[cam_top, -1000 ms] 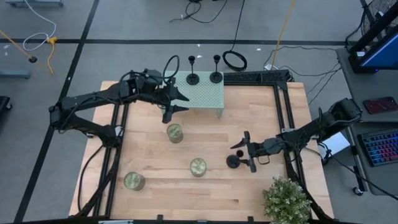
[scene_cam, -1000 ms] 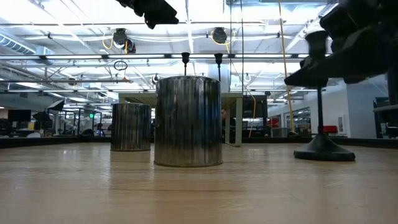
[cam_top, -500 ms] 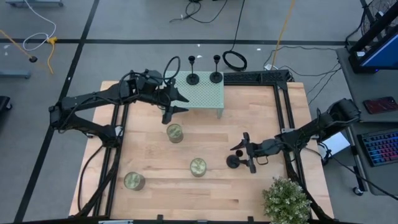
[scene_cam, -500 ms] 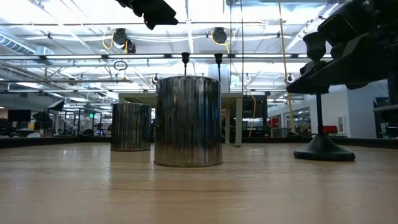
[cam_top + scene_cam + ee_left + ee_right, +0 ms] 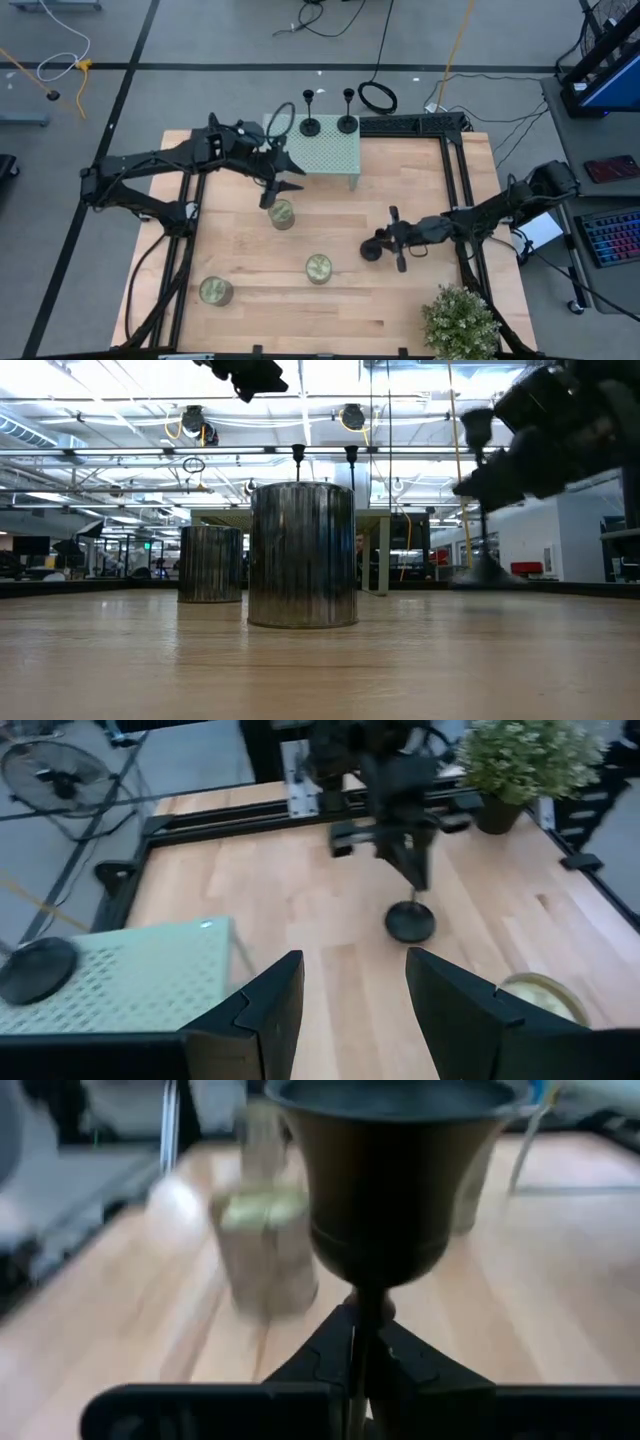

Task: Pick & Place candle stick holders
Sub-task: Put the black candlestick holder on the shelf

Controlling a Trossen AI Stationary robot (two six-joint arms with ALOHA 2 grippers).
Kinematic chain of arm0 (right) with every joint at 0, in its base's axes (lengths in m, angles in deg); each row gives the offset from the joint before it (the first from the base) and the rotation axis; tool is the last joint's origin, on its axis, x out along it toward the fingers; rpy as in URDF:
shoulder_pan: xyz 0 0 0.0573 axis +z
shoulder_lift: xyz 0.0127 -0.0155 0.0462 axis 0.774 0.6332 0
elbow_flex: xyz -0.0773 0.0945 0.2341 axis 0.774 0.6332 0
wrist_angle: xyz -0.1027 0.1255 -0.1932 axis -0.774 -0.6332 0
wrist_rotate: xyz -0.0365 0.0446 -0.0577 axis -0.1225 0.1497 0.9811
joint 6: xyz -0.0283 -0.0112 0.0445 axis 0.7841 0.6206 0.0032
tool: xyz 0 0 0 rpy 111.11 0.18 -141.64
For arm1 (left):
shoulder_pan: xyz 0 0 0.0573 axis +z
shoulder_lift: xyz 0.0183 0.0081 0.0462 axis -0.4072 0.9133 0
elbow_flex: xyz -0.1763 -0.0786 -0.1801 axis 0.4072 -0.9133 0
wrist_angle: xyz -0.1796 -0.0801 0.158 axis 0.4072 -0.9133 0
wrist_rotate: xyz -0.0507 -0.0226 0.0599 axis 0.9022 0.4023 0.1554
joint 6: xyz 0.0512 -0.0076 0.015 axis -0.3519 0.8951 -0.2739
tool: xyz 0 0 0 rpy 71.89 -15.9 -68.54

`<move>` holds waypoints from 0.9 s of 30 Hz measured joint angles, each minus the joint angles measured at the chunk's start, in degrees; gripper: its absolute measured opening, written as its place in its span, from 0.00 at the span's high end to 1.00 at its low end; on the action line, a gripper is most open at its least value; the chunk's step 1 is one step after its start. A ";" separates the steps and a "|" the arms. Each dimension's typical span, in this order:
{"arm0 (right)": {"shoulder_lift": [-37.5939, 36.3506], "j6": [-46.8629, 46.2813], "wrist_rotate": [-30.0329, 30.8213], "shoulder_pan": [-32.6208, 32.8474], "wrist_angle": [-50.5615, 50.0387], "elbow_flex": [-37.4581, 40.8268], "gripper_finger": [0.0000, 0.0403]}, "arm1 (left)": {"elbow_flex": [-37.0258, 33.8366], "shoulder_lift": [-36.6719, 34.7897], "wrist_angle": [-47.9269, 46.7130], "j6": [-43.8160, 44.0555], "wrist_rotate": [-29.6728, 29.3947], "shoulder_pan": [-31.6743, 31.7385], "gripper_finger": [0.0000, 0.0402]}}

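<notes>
One holder (image 5: 372, 249) stem is pinched in the right tool (image 5: 392, 240); a can (image 5: 318, 267) sits near. Left tool (image 5: 281, 176), fingers parted, hangs beside the shelf (image 5: 325, 152).

Three black candle stick holders, matching: round disc base, thin stem, small cup on top.

Holder 1 (image 5: 310, 126) and holder 2 (image 5: 347, 123): both upright, side by side but apart, on the far edge of the pale green perforated stand (image 5: 325, 155) at the back of the counter (image 5: 250, 300). In the low view their stems and cups show above the nearer ribbed can.

Holder 3 (image 5: 372, 249): on the right half of the counter, its stem clamped in my right pincer (image 5: 392, 239). Low view is smeared; I cannot tell whether its base touches the wood. Right wrist view shows its cup (image 5: 385, 1180) flaring above the thin stem.
</notes>
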 joint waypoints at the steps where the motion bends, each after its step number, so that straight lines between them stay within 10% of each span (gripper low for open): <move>1: -0.12 -0.44 -0.11 -0.59 1.70 -0.01 0.97 | -0.16 0.31 0.06 -0.07 0.00 -0.74 0.55; 27: -0.34 0.45 -0.02 -6.03 -8.80 -22.17 0.99 | -8.91 19.72 35.01 11.08 -6.60 -17.13 0.55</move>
